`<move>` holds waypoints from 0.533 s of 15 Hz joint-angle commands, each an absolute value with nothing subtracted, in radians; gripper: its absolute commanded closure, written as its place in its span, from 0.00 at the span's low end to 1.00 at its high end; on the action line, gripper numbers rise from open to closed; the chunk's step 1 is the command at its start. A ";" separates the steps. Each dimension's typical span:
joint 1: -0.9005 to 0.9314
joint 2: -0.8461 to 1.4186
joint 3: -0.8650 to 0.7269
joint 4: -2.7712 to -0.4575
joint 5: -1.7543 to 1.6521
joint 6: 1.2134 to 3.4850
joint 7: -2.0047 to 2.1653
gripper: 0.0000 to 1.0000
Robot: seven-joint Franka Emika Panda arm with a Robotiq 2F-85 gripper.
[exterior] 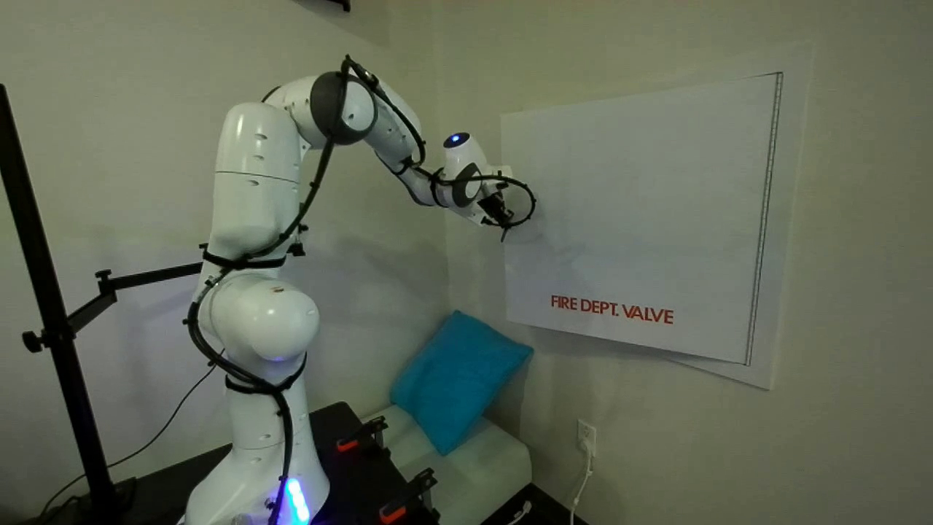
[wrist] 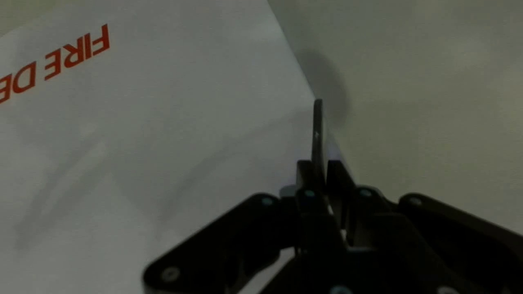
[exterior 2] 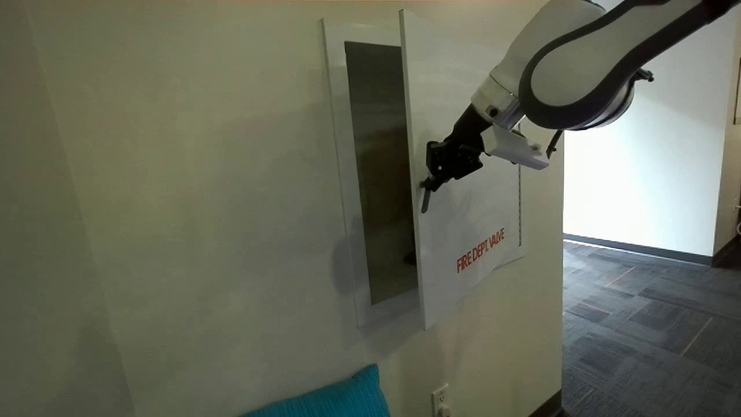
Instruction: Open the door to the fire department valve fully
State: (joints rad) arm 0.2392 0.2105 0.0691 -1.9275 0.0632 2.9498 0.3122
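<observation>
Door [exterior: 641,219] ajar; red lettering [exterior: 612,309] "FIRE DEPT. VALVE"

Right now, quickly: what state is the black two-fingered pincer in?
Black two-fingered pincer: closed, holding the slim grey bar-like handle near the edge of the flat white rectangular door.

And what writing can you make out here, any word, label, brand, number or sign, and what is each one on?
"FIRE DEPT. VALVE": red lettering low on the white door, legible in both exterior views.
"FIRE DE": that same lettering in the wrist view, upside down and cut off at the left edge.
I can read no other text.
</observation>
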 commanded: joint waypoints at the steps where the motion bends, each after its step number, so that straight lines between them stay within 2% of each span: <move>1: 0.152 0.089 0.100 -2.082 0.176 2.989 0.177 0.97; 8: 0.139 -0.069 0.089 -2.251 0.519 2.976 -0.090 0.97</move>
